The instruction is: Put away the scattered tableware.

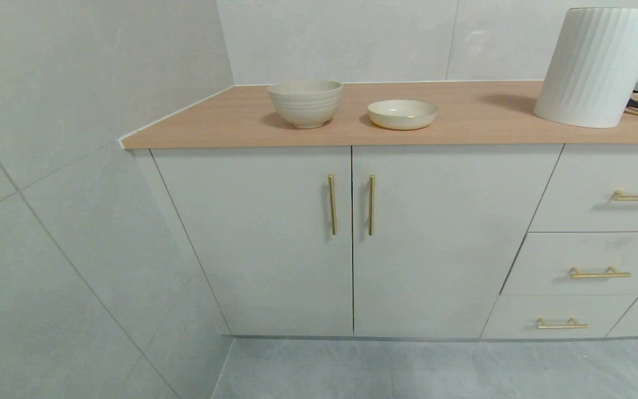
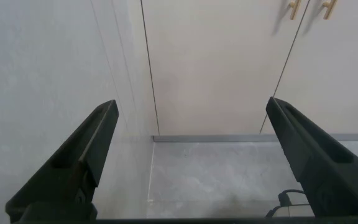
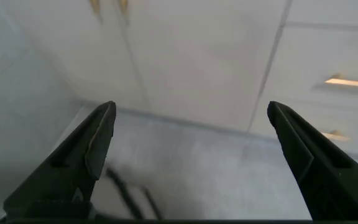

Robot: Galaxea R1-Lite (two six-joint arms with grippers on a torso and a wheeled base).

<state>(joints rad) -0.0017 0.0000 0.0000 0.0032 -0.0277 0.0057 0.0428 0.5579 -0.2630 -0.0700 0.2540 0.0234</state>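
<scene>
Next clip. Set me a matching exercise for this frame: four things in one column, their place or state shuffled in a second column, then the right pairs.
Things
1. deep bowl
2. shallow dish
3. ribbed white container
4. double cabinet doors

Place or state
a. toward the right end of the counter
b. shut, under the counter
c. nearest the counter's left end
d. on the counter, between the other two vessels

Pairs: 1-c, 2-d, 3-a, 4-b

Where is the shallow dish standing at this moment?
In the head view, the shallow dish stands on the wooden countertop, just right of the deep bowl and above the right cupboard door.
</scene>
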